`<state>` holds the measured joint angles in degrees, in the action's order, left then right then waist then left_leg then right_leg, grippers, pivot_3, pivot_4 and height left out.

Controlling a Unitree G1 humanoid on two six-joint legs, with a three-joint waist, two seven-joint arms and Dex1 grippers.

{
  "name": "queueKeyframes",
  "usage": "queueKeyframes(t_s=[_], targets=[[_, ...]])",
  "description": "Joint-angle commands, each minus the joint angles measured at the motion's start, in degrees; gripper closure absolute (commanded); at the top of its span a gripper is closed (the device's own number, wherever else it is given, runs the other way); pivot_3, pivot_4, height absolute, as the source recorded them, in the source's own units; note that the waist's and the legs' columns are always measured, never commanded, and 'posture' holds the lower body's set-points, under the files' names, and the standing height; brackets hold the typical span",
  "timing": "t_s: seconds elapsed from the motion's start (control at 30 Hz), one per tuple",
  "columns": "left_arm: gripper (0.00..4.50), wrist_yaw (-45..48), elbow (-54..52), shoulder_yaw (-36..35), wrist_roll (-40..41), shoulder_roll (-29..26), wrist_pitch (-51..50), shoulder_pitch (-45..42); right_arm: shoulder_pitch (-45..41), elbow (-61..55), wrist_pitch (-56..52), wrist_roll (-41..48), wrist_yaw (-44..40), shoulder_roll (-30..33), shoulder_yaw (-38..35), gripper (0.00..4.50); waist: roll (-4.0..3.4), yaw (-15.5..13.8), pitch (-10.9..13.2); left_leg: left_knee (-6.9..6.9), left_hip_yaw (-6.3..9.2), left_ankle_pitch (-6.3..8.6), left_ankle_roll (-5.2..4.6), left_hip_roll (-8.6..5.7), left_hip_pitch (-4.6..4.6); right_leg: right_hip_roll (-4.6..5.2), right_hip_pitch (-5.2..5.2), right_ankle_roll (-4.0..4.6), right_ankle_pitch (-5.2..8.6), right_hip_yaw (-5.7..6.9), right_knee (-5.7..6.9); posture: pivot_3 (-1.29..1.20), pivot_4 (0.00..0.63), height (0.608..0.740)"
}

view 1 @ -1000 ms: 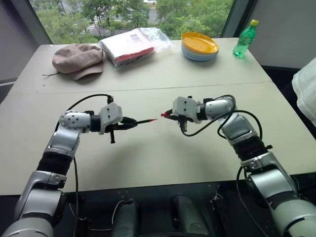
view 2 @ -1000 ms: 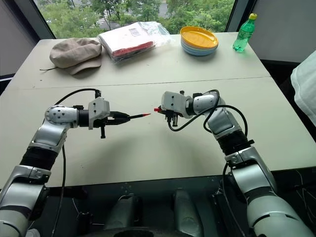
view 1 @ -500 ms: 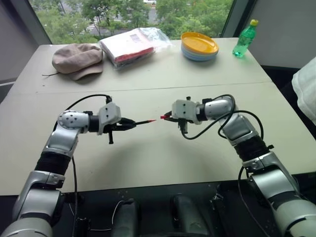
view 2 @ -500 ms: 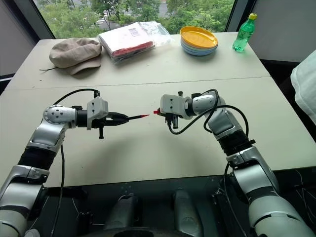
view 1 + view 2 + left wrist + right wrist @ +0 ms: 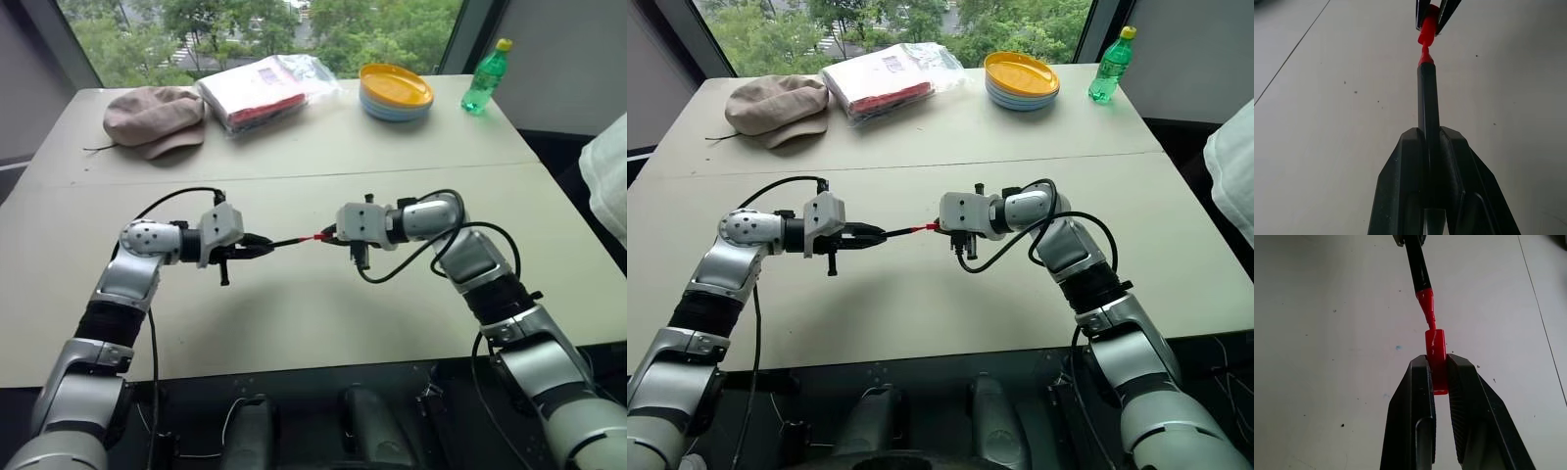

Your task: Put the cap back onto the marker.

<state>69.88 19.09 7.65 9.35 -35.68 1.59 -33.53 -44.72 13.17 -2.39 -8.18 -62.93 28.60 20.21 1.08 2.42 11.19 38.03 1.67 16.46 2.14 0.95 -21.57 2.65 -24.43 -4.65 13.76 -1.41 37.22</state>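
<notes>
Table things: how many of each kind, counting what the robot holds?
Marker: 1
Cap: 1
Hat: 1
Plastic-wrapped packet: 1
Stack of plates: 1
Green bottle: 1
Total: 6

red cap (image 5: 1435, 357) between right gripper (image 5: 1438, 377) fingers — marker (image 5: 1421, 284) tip at its mouth

Silver segmented arms, black joint bands, white wrist blocks, looping black cables, black ribbed jaws.
</notes>
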Motion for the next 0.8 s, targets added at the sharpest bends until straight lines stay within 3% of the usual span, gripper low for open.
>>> queueKeyframes(t_s=[0.03, 0.8], targets=[[4.5, -0.1, -0.9, -1.0, 0.5, -0.1, 0.6, -1.1, -0.4, -2.1, 0.0, 0.2, 0.1, 0.2, -0.2, 4.46, 0.0, 0.0, 0.0, 0.0, 0.0, 0.0, 0.0, 0.0, 0.0, 0.0, 0.0, 0.0, 0.0, 0.0, 0.0, 0.0, 0.15, 0.74], [4.5, 2.0, -2.4, -0.1, 1.6, 0.9, -1.0, -1.8, -0.3, -6.9, -2.3, 0.9, -0.6, -1.8, 1.4, 4.46, 0.0, 0.0, 0.0, 0.0, 0.0, 0.0, 0.0, 0.0, 0.0, 0.0, 0.0, 0.0, 0.0, 0.0, 0.0, 0.0, 0.15, 0.74]])
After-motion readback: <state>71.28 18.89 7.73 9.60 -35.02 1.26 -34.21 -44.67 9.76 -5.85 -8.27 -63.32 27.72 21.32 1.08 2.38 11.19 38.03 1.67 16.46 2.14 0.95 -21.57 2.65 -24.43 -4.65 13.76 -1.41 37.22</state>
